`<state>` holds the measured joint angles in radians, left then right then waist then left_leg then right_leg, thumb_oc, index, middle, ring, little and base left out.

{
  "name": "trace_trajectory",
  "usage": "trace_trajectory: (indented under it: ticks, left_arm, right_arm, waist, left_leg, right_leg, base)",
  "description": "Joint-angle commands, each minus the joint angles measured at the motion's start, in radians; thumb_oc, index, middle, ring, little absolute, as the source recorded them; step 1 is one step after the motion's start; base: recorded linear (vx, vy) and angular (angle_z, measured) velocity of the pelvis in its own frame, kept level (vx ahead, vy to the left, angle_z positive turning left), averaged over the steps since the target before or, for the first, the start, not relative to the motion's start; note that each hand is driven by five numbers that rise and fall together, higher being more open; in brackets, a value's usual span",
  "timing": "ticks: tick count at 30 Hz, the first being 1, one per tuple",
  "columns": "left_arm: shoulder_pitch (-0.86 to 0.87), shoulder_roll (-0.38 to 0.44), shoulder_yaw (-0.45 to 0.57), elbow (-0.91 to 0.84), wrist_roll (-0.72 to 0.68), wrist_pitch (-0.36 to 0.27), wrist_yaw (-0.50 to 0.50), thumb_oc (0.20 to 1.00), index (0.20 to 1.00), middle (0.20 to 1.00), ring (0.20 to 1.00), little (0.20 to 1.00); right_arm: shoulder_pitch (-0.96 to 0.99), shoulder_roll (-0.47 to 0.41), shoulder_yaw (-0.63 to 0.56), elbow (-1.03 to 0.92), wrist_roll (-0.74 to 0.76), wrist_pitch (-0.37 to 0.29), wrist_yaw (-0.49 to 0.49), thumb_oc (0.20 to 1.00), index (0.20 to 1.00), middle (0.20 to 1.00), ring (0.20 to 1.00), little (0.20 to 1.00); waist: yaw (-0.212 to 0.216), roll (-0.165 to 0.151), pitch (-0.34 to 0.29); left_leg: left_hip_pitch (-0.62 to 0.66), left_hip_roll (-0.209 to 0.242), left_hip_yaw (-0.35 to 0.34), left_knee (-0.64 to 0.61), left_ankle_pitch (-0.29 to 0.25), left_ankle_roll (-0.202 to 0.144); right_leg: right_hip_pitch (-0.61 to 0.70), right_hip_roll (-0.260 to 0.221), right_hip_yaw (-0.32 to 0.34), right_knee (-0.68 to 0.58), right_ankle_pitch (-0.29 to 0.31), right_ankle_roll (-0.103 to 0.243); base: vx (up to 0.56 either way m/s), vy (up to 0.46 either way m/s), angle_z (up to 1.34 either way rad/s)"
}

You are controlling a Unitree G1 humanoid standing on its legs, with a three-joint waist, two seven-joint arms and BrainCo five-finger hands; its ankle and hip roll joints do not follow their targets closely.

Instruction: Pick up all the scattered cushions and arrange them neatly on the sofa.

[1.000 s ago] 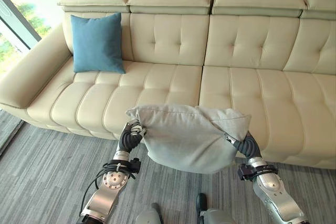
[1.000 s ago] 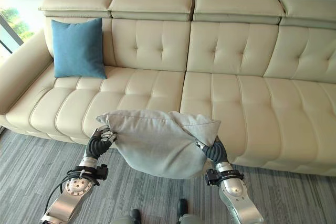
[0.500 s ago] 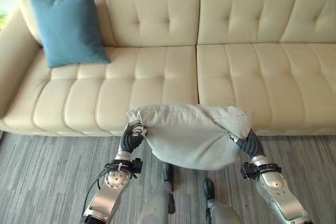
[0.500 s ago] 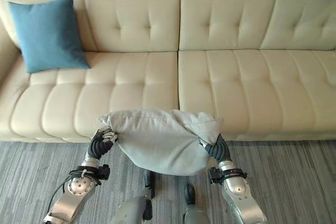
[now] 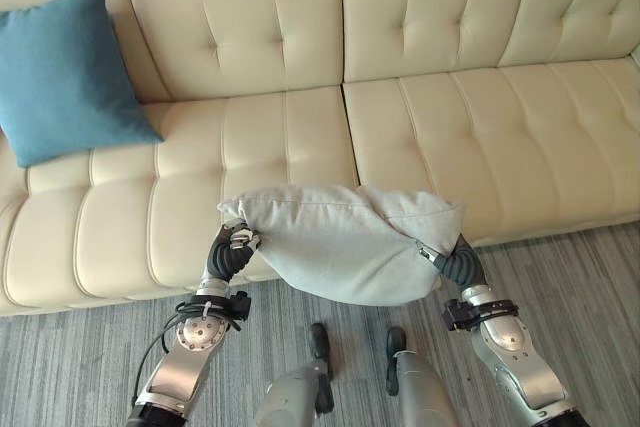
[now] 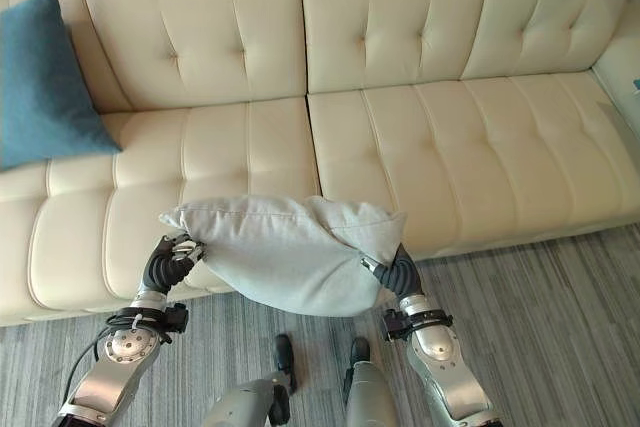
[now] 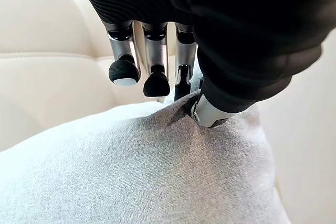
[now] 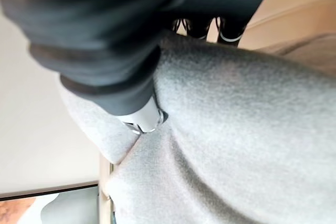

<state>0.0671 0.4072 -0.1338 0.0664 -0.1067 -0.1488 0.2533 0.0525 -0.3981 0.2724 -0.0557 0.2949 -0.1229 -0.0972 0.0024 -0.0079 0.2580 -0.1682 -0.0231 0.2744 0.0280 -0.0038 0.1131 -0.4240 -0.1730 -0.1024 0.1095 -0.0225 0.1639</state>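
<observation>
A light grey cushion (image 5: 340, 242) hangs between both hands in front of the cream sofa (image 5: 420, 117), over its front edge near the middle seam. My left hand (image 5: 230, 249) pinches the cushion's left corner, thumb pressed into the cloth (image 7: 157, 166). My right hand (image 5: 450, 259) grips the right end, thumb dug into the grey fabric (image 8: 236, 145). A blue cushion (image 5: 62, 72) leans upright against the sofa's backrest at the far left.
The sofa seat (image 6: 470, 147) to the right of the middle seam is bare. Grey striped carpet (image 5: 590, 277) runs along the sofa's front. A pale object (image 6: 622, 67) shows at the right edge.
The camera has shifted: the sofa and blue cushion now sit further left and closer. The grey cushion stays held between both hands, now closer over the seat's front edge.
</observation>
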Motion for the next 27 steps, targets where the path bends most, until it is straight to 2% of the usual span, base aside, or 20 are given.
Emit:
trace_trajectory:
  ticks: [1, 4, 5, 6, 7, 8, 9, 11, 13, 16, 19, 22, 27]
  left_arm:
    - [-0.016, 0.017, 0.022, -0.076, 0.013, -0.076, 0.008, 0.200, 0.200, 0.200, 0.200, 0.200]
    - [-0.022, 0.012, 0.017, -0.075, 0.012, -0.085, 0.003, 0.200, 0.200, 0.200, 0.200, 0.200]
    - [-0.020, 0.001, 0.015, -0.069, 0.016, -0.085, 0.004, 0.200, 0.200, 0.200, 0.200, 0.200]
    - [-0.020, 0.000, 0.015, -0.070, 0.016, -0.085, 0.004, 0.200, 0.200, 0.200, 0.200, 0.200]
    - [-0.020, -0.006, 0.010, -0.068, 0.010, -0.087, 0.001, 0.200, 0.200, 0.200, 0.200, 0.200]
    - [-0.020, -0.015, 0.001, -0.064, -0.001, -0.095, -0.005, 0.200, 0.200, 0.200, 0.200, 0.200]
    - [-0.020, -0.015, 0.001, -0.065, -0.001, -0.095, -0.006, 0.200, 0.200, 0.200, 0.200, 0.200]
    - [-0.025, -0.022, -0.009, -0.062, -0.014, -0.098, -0.011, 0.200, 0.200, 0.200, 0.200, 0.200]
    - [-0.034, -0.033, -0.016, -0.048, -0.025, -0.098, -0.010, 0.200, 0.200, 0.200, 0.200, 0.200]
    - [-0.061, -0.042, -0.033, -0.025, -0.023, -0.091, -0.005, 0.200, 0.200, 0.200, 0.200, 0.200]
    - [-0.079, -0.043, -0.039, -0.016, -0.016, -0.085, 0.000, 0.200, 0.200, 0.200, 0.200, 0.200]
    - [-0.091, -0.044, -0.051, -0.015, -0.009, -0.084, 0.004, 0.200, 0.200, 0.200, 0.200, 0.200]
    - [-0.150, -0.024, -0.077, -0.001, -0.003, -0.089, 0.028, 0.200, 0.200, 0.200, 0.200, 0.200]
  right_arm:
    - [-0.036, 0.012, -0.049, -0.115, 0.019, -0.108, 0.025, 0.200, 0.200, 0.200, 0.200, 0.200]
    - [-0.026, 0.008, -0.061, -0.121, 0.021, -0.108, 0.027, 0.200, 0.200, 0.200, 0.200, 0.200]
    - [-0.021, 0.002, -0.065, -0.122, 0.019, -0.114, 0.034, 0.200, 0.200, 0.200, 0.200, 0.200]
    - [-0.021, 0.002, -0.065, -0.122, 0.019, -0.114, 0.034, 0.200, 0.200, 0.200, 0.200, 0.200]
    - [-0.013, -0.007, -0.074, -0.121, 0.017, -0.113, 0.031, 0.200, 0.200, 0.200, 0.200, 0.200]
    - [0.001, -0.021, -0.090, -0.120, 0.027, -0.119, 0.035, 0.200, 0.200, 0.200, 0.200, 0.200]
    - [0.001, -0.022, -0.090, -0.120, 0.027, -0.120, 0.035, 0.200, 0.200, 0.200, 0.200, 0.200]
    - [0.010, -0.037, -0.108, -0.122, 0.042, -0.123, 0.031, 0.200, 0.200, 0.200, 0.200, 0.200]
    - [0.014, -0.051, -0.120, -0.119, 0.050, -0.124, 0.027, 0.200, 0.200, 0.200, 0.200, 0.200]
    - [-0.006, -0.062, -0.117, -0.109, 0.030, -0.123, 0.012, 0.200, 0.200, 0.200, 0.200, 0.200]
    - [-0.038, -0.054, -0.103, -0.102, 0.016, -0.122, -0.001, 0.200, 0.200, 0.200, 0.200, 0.200]
    - [-0.061, -0.042, -0.090, -0.123, -0.006, -0.132, -0.004, 0.200, 0.200, 0.200, 0.200, 0.200]
    - [-0.191, -0.018, -0.039, -0.119, -0.040, -0.143, -0.035, 0.200, 0.200, 0.200, 0.200, 0.200]
  waist:
    - [-0.026, -0.007, -0.034]
    - [-0.030, -0.017, -0.043]
    - [-0.028, -0.021, -0.054]
    - [-0.030, -0.019, -0.053]
    - [-0.035, -0.016, -0.062]
    - [-0.046, -0.011, -0.076]
    - [-0.049, -0.008, -0.076]
    - [-0.056, -0.005, -0.068]
    - [-0.058, 0.000, -0.062]
    - [-0.052, -0.004, -0.064]
    - [-0.035, 0.012, -0.072]
    - [-0.040, 0.015, -0.086]
    - [-0.017, -0.007, -0.112]
  left_leg:
    - [0.039, 0.024, -0.122, 0.049, -0.082, -0.114]
    - [0.066, 0.009, -0.146, 0.060, -0.108, -0.119]
    - [0.090, 0.015, -0.151, 0.080, -0.129, -0.134]
    - [0.090, 0.016, -0.154, 0.081, -0.130, -0.135]
    - [0.097, 0.029, -0.158, 0.090, -0.134, -0.146]
    - [0.083, 0.063, -0.162, 0.139, -0.133, -0.176]
    - [0.080, 0.065, -0.165, 0.145, -0.136, -0.177]
    - [0.006, 0.098, -0.180, 0.306, -0.087, -0.199]
    - [-0.054, 0.120, -0.182, 0.372, -0.056, -0.205]
    - [-0.105, 0.113, -0.178, 0.302, -0.073, -0.188]
    - [-0.098, 0.096, -0.187, 0.126, -0.024, -0.186]
    - [-0.067, 0.092, -0.188, 0.100, -0.022, -0.179]
    - [0.003, 0.079, -0.141, 0.052, -0.032, -0.161]
  right_leg:
    - [0.077, 0.028, 0.009, -0.075, 0.076, 0.016]
    - [0.104, 0.022, 0.025, -0.077, 0.091, 0.021]
    - [0.132, 0.007, 0.006, -0.067, 0.114, 0.013]
    - [0.134, 0.008, 0.003, -0.067, 0.113, 0.013]
    - [0.145, 0.009, 0.005, -0.062, 0.112, 0.007]
    - [0.189, 0.015, -0.016, -0.076, 0.098, -0.011]
    - [0.192, 0.016, -0.020, -0.078, 0.098, -0.012]
    - [0.230, 0.028, -0.036, -0.085, 0.075, -0.043]
    - [0.259, 0.042, -0.053, -0.089, 0.038, -0.069]
    - [0.274, 0.045, -0.061, -0.089, 0.017, -0.074]
    - [0.284, 0.074, -0.046, -0.085, 0.002, -0.066]
    - [0.291, 0.080, -0.031, -0.076, -0.002, -0.062]
    - [0.314, 0.065, 0.008, -0.083, 0.000, -0.052]
  base:
    - [0.36, -0.166, 0.10]
    - [0.22, -0.144, 0.52]
    - [0.27, -0.218, 1.07]
    - [0.29, -0.248, 0.98]
    - [0.24, -0.280, 0.38]
    - [0.24, -0.282, 0.25]
    - [0.19, -0.286, 0.33]
    - [0.07, -0.212, 0.63]
    - [0.04, -0.166, 0.34]
    - [0.08, -0.049, 0.08]
    - [0.15, 0.063, 0.10]
    - [0.14, 0.092, -0.34]
    - [0.14, 0.088, -0.52]
